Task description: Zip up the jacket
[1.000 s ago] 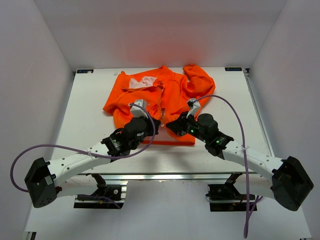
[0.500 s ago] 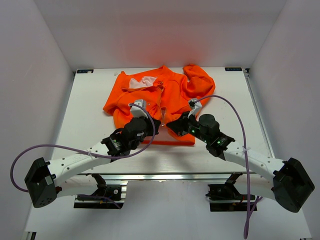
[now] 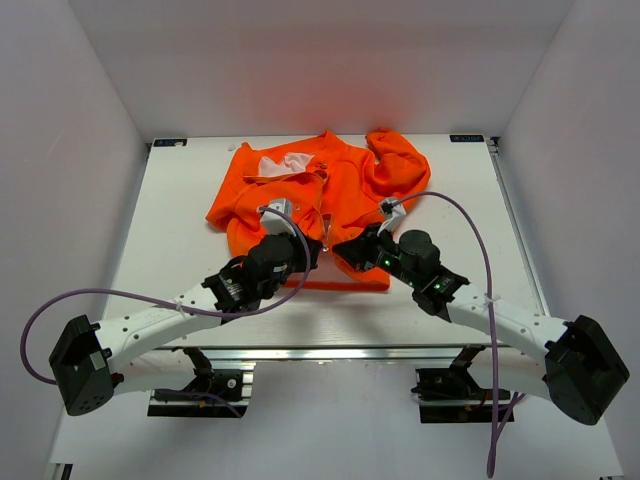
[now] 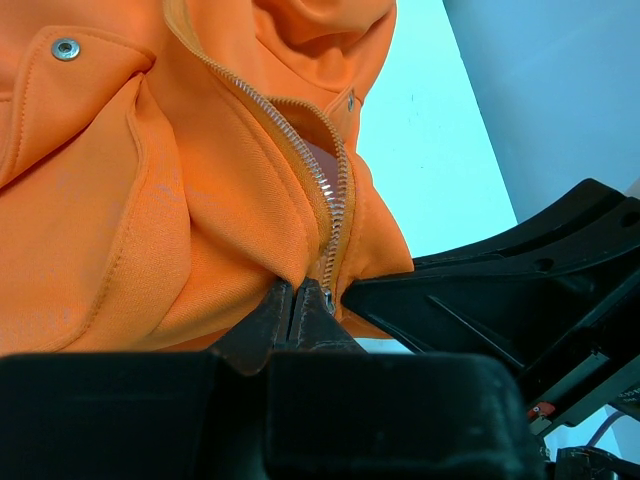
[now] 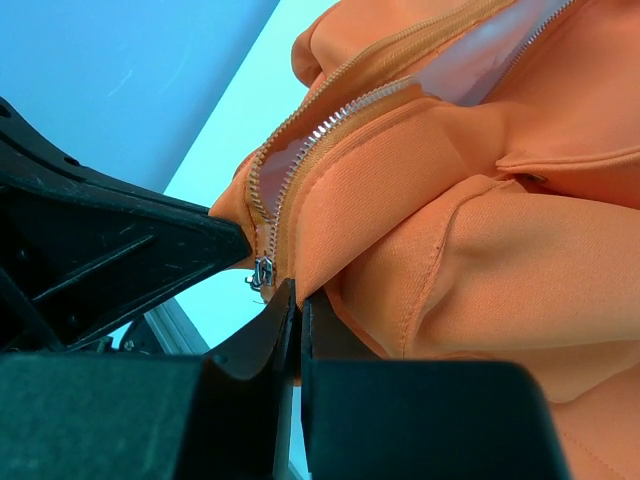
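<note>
Pinching now: left hand (image 4: 297, 300) and right hand (image 5: 297, 302) are both clamped on the jacket (image 3: 350, 190) hem, open zipper (image 4: 336, 195) between them, slider (image 5: 263, 270) just beside the right hand.

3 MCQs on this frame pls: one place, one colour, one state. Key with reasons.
1. Where do the left gripper and right gripper grip the jacket?
A) collar
B) near hem, at the zipper base
C) a sleeve

2. Colour of the lining between the zipper teeth?
A) pale pink-white
B) black
C) green

3. Zipper state?
A) zipped fully
B) open, teeth apart at the base
C) hidden under a sleeve

Key:
1 B: both wrist views show shut fingers pinching fabric beside the zipper's bottom end.
2 A: pale lining shows in the gap.
3 B: the two tooth rows are parted.
</note>
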`<state>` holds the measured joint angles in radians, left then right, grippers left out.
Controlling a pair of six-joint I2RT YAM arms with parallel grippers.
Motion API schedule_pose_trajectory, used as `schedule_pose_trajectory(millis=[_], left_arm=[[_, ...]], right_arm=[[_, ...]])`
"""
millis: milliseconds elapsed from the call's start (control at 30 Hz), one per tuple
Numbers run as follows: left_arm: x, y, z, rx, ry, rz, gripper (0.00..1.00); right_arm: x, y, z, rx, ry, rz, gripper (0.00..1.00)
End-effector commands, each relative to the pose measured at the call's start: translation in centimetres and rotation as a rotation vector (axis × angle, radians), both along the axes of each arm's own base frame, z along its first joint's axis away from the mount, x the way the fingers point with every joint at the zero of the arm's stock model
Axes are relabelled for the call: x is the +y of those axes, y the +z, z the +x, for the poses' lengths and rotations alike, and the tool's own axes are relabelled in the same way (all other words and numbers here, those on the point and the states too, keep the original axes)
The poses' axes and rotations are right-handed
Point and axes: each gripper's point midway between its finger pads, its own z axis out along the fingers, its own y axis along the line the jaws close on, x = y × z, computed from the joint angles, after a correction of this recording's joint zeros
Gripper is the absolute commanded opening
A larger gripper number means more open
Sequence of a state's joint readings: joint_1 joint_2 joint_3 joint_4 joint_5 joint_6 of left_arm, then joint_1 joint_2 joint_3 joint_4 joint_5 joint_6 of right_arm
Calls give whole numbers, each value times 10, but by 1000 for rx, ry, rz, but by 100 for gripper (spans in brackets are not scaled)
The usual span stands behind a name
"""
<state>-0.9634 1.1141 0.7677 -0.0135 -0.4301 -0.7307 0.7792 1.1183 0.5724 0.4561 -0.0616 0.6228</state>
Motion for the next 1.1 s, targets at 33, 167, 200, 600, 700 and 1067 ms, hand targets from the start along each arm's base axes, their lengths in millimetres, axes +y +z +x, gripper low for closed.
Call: schedule_pose_trajectory(millis=[33,167,200,600,700,1067], left_arm=[[-9,21,-7,-19,-48,-79,0],[-10,21,-8,-17,-52,-86,0],[-10,19,-8,-14,-54,-83,0],[-9,14,-10,10,-46,-94,0],[-9,15,-10,9,-46,-95,0],[-5,16,-11,1,-36,-101,0]], right_arm=[[0,40,6,-85,-32,145,0],[1,40,5,-78,-32,167,0],[1,40,5,-79,-32,170,0],[-8,50,2,-101,-58,220,0],[-11,48,6,-97,-89,209,0],[-11,43,7,-88,-91,189,0]])
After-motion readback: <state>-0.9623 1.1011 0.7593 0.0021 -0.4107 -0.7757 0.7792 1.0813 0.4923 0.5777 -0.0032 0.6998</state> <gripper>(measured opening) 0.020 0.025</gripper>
